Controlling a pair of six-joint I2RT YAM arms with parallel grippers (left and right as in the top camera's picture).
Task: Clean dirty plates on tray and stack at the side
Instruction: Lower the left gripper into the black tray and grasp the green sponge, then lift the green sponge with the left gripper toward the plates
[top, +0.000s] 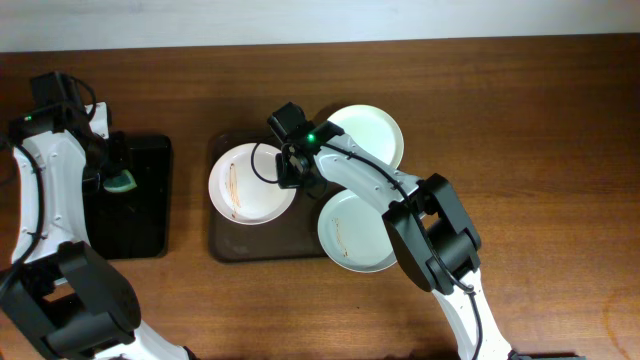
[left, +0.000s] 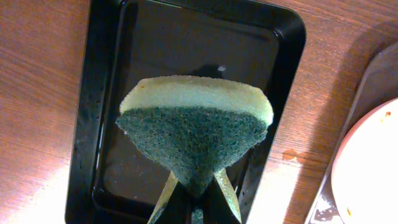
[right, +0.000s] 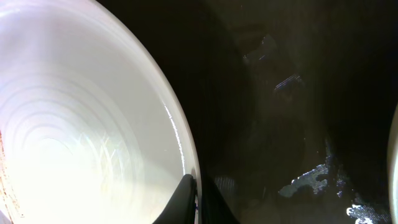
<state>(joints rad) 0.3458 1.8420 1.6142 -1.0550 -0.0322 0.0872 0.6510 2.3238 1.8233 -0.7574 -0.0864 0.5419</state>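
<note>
A dark brown tray (top: 225, 245) holds a dirty white plate (top: 240, 185) with brown streaks at its left. A second streaked plate (top: 355, 235) lies at the tray's right edge, and a clean plate (top: 372, 132) lies behind it. My right gripper (top: 291, 170) is shut on the right rim of the left plate; the right wrist view shows its fingers (right: 196, 199) pinching the rim (right: 180, 143). My left gripper (top: 118, 172) is shut on a green and yellow sponge (left: 196, 124) above a black tray (left: 99, 93); its fingers (left: 196, 202) pinch the sponge's middle.
The black tray (top: 140, 235) sits on the wooden table left of the brown tray. The right arm reaches over the plates on the right. The left wrist view shows the brown tray's edge and the dirty plate (left: 367, 168) at far right.
</note>
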